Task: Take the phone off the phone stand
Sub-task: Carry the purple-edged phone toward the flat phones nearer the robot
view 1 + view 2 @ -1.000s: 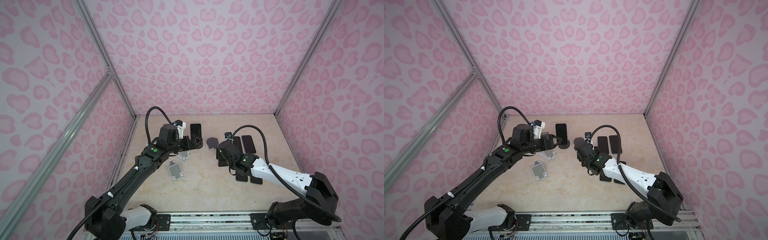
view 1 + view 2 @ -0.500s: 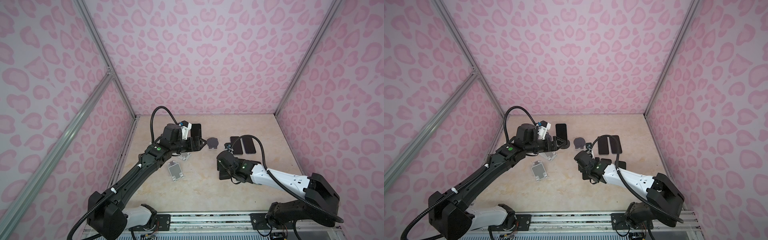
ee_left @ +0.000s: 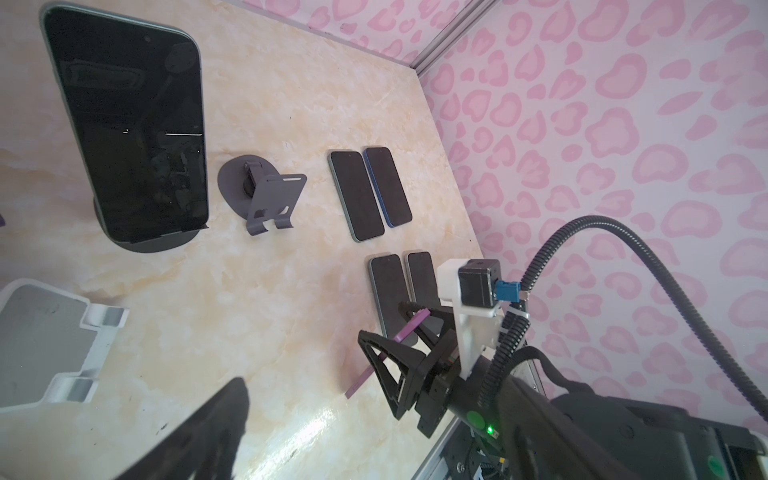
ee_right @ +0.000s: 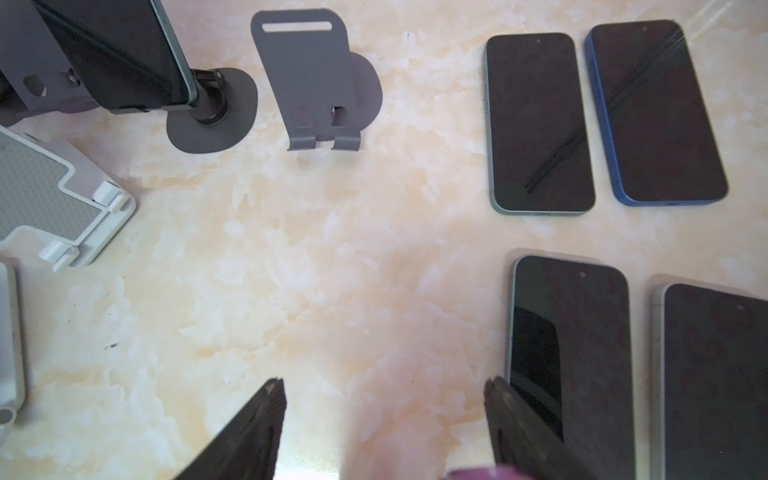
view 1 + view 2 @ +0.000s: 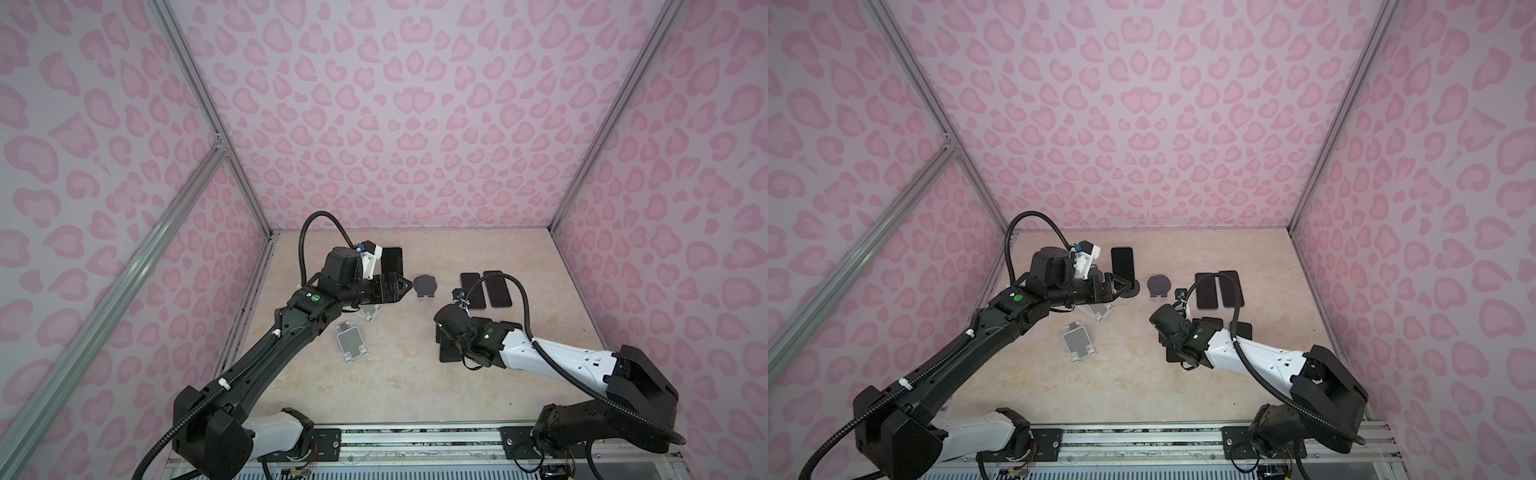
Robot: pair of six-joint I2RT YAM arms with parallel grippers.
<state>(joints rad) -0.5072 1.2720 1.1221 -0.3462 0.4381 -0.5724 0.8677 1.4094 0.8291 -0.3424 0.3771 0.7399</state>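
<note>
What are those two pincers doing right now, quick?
Left pincer: open, holding nothing.
Right pincer: closed on a purple phone.

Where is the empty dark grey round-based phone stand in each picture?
In a top view: the empty dark grey stand sits just below centre.
In a top view: same place.
Left wrist: between upright black phone and flat phones.
Right wrist: likewise.
Landmark: that upright phone.

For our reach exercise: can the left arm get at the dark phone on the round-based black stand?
Probably yes: the open left gripper hovers beside the dark phone on its round-based black stand, nothing between them.
</note>
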